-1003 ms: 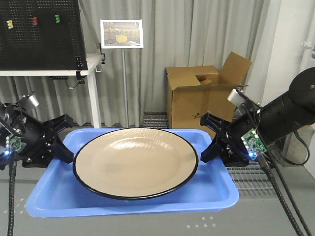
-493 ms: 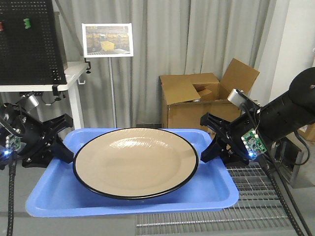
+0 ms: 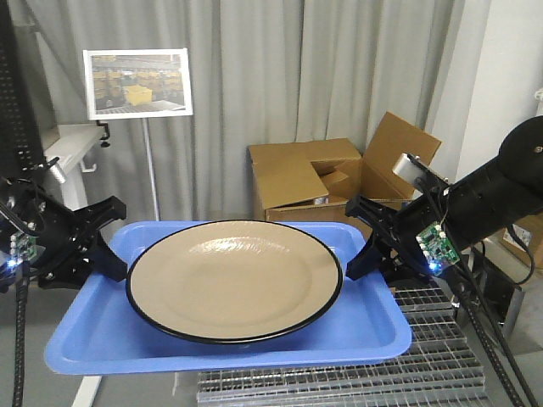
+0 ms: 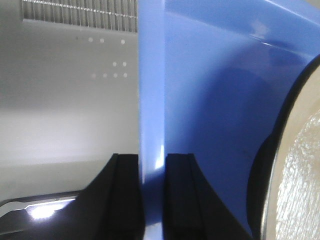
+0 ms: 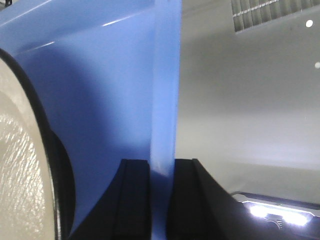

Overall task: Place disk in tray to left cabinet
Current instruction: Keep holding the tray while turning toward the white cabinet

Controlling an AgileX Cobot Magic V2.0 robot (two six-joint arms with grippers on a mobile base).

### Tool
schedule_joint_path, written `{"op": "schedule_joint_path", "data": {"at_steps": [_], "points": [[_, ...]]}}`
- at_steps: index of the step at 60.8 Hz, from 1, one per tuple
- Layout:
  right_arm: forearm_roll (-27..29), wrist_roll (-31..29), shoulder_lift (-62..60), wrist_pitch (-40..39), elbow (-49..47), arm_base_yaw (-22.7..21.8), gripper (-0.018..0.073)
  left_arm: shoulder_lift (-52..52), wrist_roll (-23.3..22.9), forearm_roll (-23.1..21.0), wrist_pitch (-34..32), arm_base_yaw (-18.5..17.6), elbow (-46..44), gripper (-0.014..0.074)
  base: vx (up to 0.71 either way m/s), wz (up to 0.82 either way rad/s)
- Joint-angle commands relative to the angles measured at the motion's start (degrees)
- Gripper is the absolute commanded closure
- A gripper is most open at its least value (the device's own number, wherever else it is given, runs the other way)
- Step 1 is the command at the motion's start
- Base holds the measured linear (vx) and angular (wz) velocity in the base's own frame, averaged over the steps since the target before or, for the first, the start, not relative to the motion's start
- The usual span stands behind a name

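The tan disk (image 3: 235, 281) with its thin black rim lies flat in the blue tray (image 3: 229, 342), nearly filling it. The tray is held up in the air between my two arms. My left gripper (image 3: 113, 254) is shut on the tray's left rim (image 4: 151, 125), one black finger on each side of it. My right gripper (image 3: 360, 248) is shut on the right rim (image 5: 164, 110) the same way. An edge of the disk (image 4: 300, 170) shows in both wrist views (image 5: 22, 165). The cabinet is out of view.
An open cardboard box (image 3: 331, 180) stands behind the tray against grey curtains. A sign on a thin pole (image 3: 137, 83) is at the back left, beside a white table edge (image 3: 72, 144). Metal floor grating (image 3: 356, 377) lies below the tray.
The background has slid left across the front view: the pegboard has nearly left the frame, the sign and box moved left. Tray, disk and both grippers keep the same place in the picture.
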Motion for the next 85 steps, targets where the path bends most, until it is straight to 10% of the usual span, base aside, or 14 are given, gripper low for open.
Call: {"op": "schedule_joint_path", "data": {"at_steps": [1, 85], "points": [[14.0, -0.1, -3.0, -2.4, -2.5, 1.9, 0.0561, -3.3, -0.7, -13.8, 1.6, -2.4, -1.9, 0.0596, 0.4, -0.12], [14.0, -0.1, -3.0, -2.5, -2.5, 1.9, 0.0561, -3.3, -0.7, -13.8, 1.4, -2.4, -1.9, 0.0596, 0.23, -0.52]]}}
